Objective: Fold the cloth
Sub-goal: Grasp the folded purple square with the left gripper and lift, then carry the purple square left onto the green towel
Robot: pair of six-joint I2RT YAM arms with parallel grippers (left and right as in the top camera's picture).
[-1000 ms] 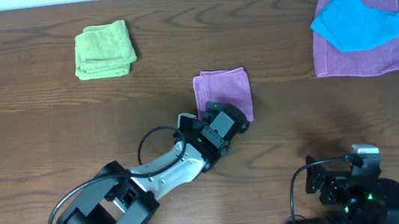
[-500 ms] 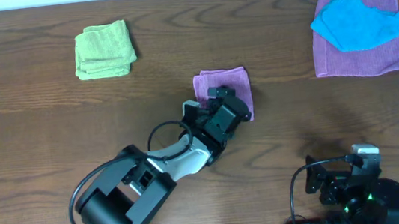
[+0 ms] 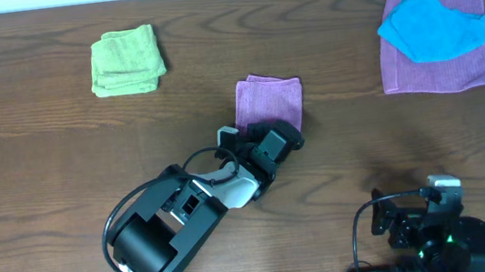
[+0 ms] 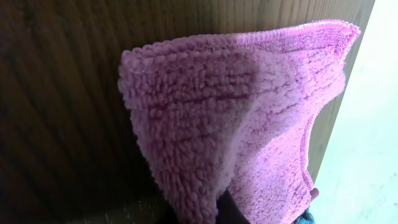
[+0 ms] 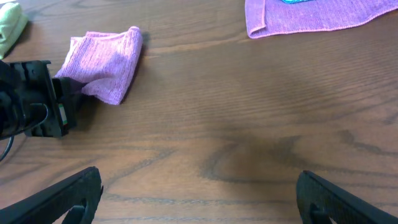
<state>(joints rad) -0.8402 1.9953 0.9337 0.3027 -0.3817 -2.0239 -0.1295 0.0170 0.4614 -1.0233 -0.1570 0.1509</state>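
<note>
— At the middle of the table, what was clamped by the left gripper?
— The near edge of the folded purple cloth was pinched; the rest was laid flat beyond.
— And the right gripper?
— Its jaws were spread wide, nothing held. A green cloth was seen far left, a blue cloth on a second purple cloth far right.

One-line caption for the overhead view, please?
Left gripper shut on the near edge of the folded mauve cloth; lime-green cloth lies far left.
</note>
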